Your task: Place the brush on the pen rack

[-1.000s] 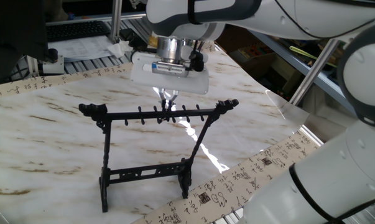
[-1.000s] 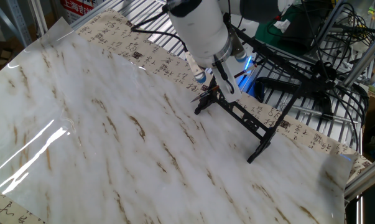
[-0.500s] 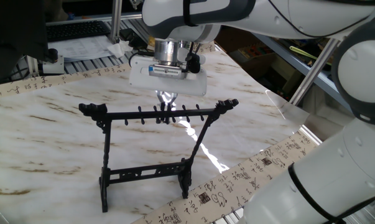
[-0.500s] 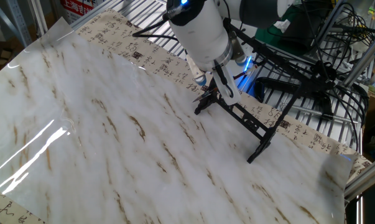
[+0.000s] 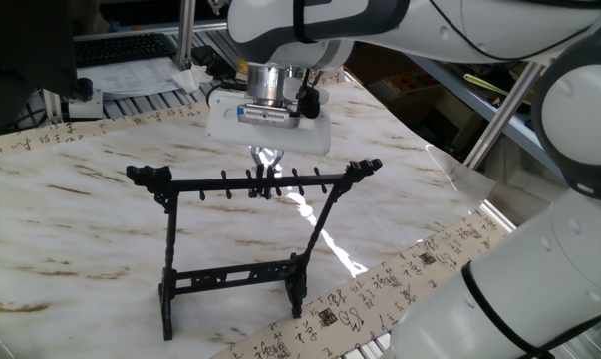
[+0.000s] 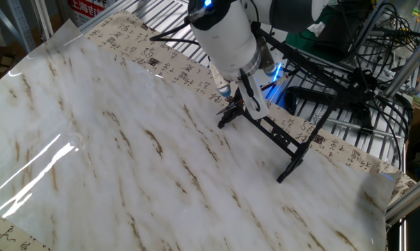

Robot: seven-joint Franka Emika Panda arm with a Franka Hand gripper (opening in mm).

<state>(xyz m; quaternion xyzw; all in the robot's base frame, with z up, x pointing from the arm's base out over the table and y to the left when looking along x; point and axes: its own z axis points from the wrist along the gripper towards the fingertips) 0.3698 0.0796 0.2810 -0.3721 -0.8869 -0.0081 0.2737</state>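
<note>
Pen rack point(image 5: 242, 244) unmoved; arm slightly lowered.

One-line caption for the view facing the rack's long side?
Robot claw poised just above the middle of a black pen rack on a marble-patterned table.

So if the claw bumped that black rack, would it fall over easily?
Probably yes. The rack is a thin open frame, so it likely weighs little. It stands tall on two narrow legs, which suggests it would tip forward or backward sooner than sideways. On the smooth marble-look table it might also slide. The claw hangs right at the top bar, where a nudge has most leverage.
</note>
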